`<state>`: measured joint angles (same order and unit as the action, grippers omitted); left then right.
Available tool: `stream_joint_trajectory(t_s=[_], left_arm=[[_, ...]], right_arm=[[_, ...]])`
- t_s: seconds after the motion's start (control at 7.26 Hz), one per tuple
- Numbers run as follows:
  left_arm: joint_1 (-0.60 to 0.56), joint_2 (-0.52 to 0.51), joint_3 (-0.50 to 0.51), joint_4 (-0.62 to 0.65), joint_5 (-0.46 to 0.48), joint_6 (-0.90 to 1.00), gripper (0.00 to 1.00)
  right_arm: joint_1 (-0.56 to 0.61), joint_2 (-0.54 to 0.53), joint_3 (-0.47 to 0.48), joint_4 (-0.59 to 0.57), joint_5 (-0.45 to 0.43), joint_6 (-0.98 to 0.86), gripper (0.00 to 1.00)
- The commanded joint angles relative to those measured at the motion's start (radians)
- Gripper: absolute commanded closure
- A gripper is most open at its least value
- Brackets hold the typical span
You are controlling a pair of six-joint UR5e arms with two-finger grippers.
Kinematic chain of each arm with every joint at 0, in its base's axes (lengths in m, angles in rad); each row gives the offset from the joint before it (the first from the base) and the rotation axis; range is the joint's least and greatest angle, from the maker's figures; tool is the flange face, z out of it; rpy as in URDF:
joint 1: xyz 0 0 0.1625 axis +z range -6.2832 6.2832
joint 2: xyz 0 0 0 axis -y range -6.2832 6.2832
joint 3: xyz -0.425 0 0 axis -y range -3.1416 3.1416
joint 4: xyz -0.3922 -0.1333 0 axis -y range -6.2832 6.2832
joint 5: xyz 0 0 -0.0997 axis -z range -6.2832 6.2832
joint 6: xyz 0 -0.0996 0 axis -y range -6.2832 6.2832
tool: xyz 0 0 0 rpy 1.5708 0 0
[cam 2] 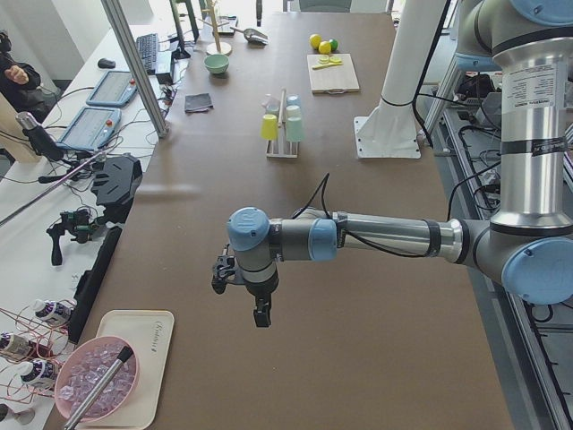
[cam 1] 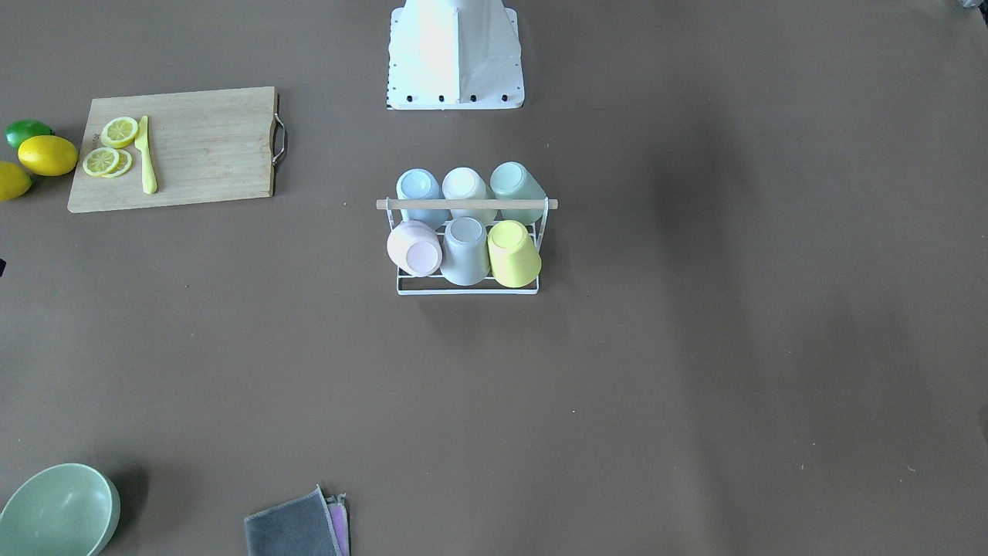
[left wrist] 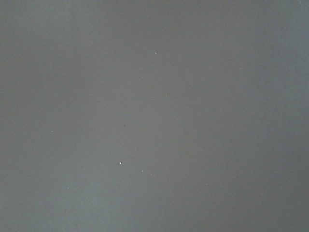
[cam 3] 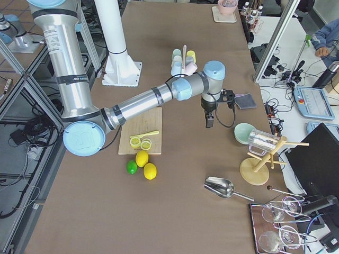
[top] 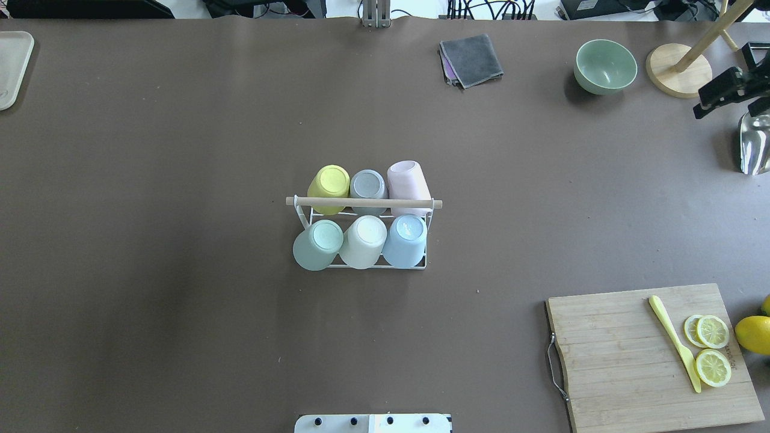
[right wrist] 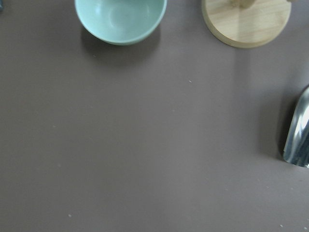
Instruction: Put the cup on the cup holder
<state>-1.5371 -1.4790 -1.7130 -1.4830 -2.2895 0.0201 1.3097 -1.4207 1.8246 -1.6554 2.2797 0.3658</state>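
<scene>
The white wire cup holder [top: 301, 211] with a wooden rod handle stands mid-table and also shows in the front view [cam 1: 467, 287]. Several cups sit upside down on it: yellow [top: 329, 185], grey [top: 367, 184], pink [top: 408, 180], green [top: 317, 243], white [top: 364, 240] and blue [top: 406, 239]. My left gripper [cam 2: 260, 318] hangs over bare table far from the holder; I cannot tell if it is open or shut. My right gripper [cam 3: 210, 124] hangs near the green bowl; a black part of it shows at the overhead view's right edge [top: 725, 90]. That gripper is open.
A cutting board [top: 652, 355] holds lemon slices and a yellow knife [top: 674, 343], with lemons [top: 755, 334] beside it. A green bowl [top: 604, 65], grey cloths [top: 472, 59], a wooden stand base [top: 677, 72] and a metal scoop [top: 753, 144] lie at the far right.
</scene>
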Motion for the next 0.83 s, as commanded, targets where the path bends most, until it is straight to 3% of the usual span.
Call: stream_joint_trajectory(t_s=[0.0, 0.41, 0.69], left_arm=[[-0.001, 0.009, 0.038, -0.077, -0.013, 0.000, 0.02], [-0.001, 0.005, 0.040, -0.079, -0.015, -0.002, 0.02], [-0.008, 0.011, 0.033, -0.071, -0.039, 0.000, 0.02]], right_arm=[[0.101, -0.154, -0.025, 0.000, 0.001, -0.229, 0.00], [0.235, -0.201, -0.195, 0.006, 0.021, -0.415, 0.00], [0.264, -0.201, -0.220, 0.006, 0.015, -0.423, 0.00]])
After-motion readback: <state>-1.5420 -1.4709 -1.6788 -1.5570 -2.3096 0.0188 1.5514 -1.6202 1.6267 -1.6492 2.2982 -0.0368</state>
